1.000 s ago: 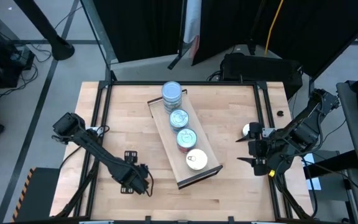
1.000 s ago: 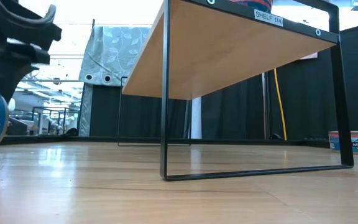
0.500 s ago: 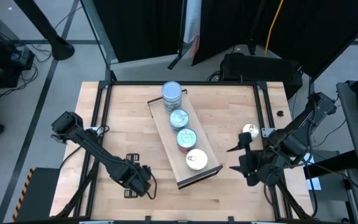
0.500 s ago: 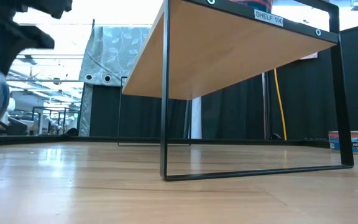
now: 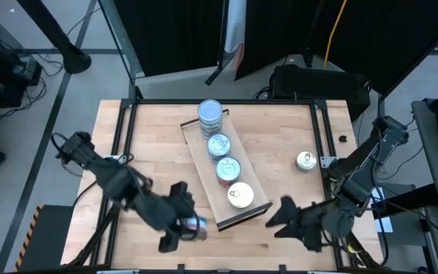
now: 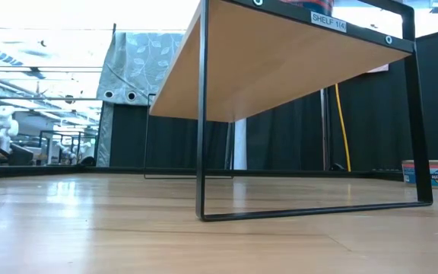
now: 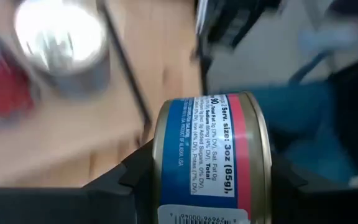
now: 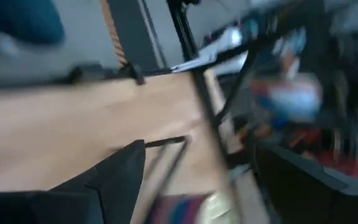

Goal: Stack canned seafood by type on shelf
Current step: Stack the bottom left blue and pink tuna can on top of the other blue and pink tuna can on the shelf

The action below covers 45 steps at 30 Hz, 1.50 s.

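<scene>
My left gripper (image 5: 189, 225) is shut on a small round tin (image 5: 196, 226) with a blue and red label (image 7: 210, 149), held in the air by the shelf's near end. The shelf (image 5: 251, 207) is a long light-wood tray lying slantwise mid-table. It carries a stack of blue-topped tins (image 5: 210, 114), two single tins (image 5: 218, 143) (image 5: 227, 168) and a cream-topped tin (image 5: 239, 195). My right gripper (image 5: 278, 218) stands open with nothing between its fingers, right of the shelf's near end. My left gripper pinches the tin between its two fingers (image 7: 129, 183), which lie on its two flat ends (image 7: 160, 155). The labelled wall faces the wrist. The fingers slant down from the table's left. The tin lies on its side, lifted clear of the table.
One loose tin (image 5: 305, 160) stands on the table's right part and shows at the right in the low view (image 6: 432, 175). A dark frame (image 5: 128, 152) runs round the table. Bare wood lies left of the shelf.
My left gripper has lifted the tin off the table near the front left, tipped up and moved right toward the shelf's near end. The tin has left the low view. My right gripper has rolled and moved toward the near edge and leftward, staying open.
</scene>
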Each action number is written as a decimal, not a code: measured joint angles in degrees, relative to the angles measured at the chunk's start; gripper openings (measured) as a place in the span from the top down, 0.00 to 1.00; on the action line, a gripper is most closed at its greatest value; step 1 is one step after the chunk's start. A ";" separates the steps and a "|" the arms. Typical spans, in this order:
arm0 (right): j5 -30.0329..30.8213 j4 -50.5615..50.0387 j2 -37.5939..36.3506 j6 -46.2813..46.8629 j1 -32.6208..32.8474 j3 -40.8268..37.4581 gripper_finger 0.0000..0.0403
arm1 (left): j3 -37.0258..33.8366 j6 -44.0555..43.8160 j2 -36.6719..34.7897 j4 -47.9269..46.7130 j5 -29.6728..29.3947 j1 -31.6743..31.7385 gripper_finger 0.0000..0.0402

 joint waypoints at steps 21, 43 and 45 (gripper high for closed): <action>21.02 53.49 18.27 -93.12 -3.09 4.44 0.23 | 11.42 -14.91 2.66 9.71 34.75 18.87 0.54; 13.31 59.34 24.29 -97.84 -9.99 7.52 0.28 | 11.36 -15.88 3.95 9.31 37.16 20.41 0.54; 13.32 59.31 24.29 -97.84 -9.98 7.52 0.33 | 11.36 -15.88 3.95 9.29 36.81 20.44 0.54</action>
